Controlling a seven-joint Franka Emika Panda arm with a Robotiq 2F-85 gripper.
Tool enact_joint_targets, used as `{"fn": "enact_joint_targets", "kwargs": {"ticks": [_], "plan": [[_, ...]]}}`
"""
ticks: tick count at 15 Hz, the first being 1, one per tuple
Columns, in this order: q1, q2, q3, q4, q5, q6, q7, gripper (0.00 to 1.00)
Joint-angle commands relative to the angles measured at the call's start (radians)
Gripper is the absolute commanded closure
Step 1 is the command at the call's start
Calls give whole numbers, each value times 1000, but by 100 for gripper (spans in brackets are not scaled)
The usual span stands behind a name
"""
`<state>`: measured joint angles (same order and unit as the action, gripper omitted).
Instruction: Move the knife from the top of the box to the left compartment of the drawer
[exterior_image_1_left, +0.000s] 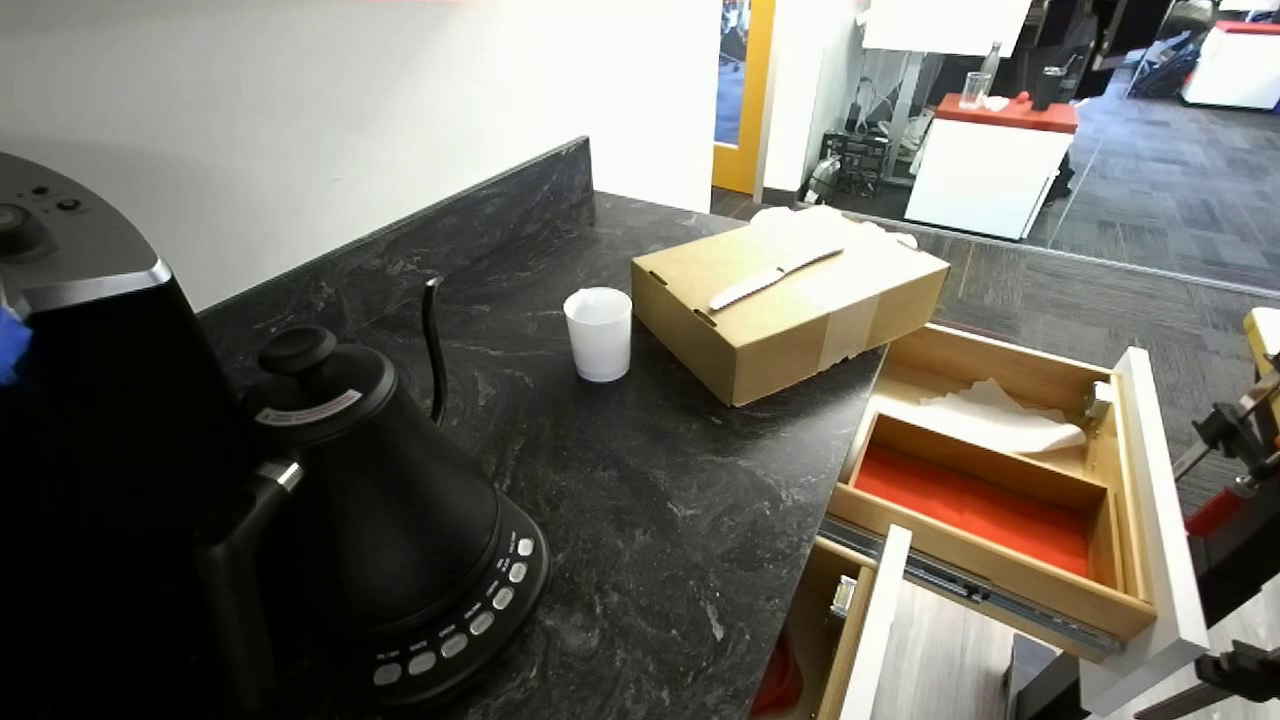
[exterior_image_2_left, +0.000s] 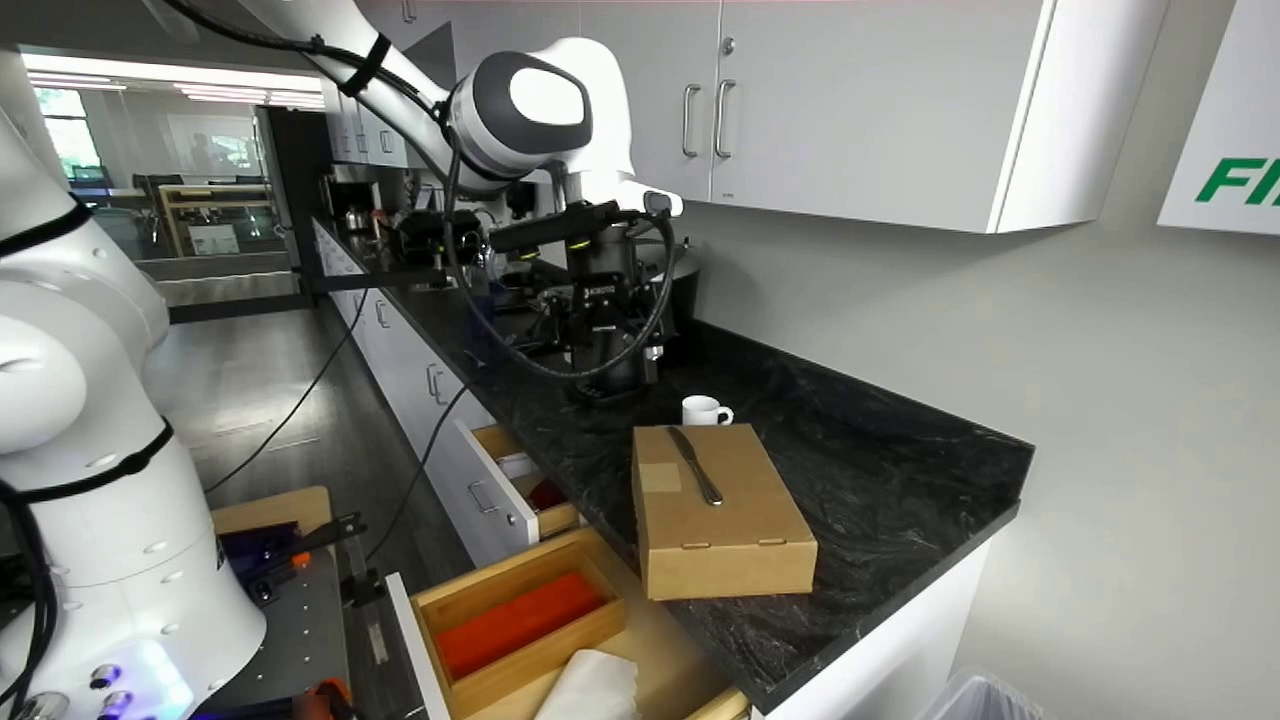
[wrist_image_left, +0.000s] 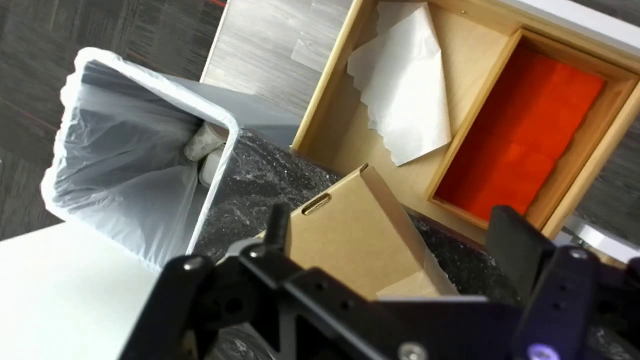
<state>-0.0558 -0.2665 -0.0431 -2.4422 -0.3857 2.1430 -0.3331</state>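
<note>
We are seeing the knife (exterior_image_2_left: 693, 463) lying flat on the box (exterior_image_2_left: 765, 500), lower centre of an exterior view.
Low in the wrist view, the end effector (wrist_image_left: 391, 214) is gaping, gripping nothing; we may be risking fingers (wrist_image_left: 517, 245) skidding off so thin a knife, or, pressing too hard, shoving the box off the tabletop (exterior_image_2_left: 885, 510).
</note>
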Motion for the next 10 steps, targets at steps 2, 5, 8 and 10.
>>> {"fn": "enact_joint_targets", "kwargs": {"ticks": [2,5,8,10], "plan": [[45,-63,-10,-25,-17,24,-206,0],[84,13,-4,33,-18,65,-315,0],[95,167,-19,138,-17,186,-456,0],[75,290,-27,228,0,266,-563,0]]}}
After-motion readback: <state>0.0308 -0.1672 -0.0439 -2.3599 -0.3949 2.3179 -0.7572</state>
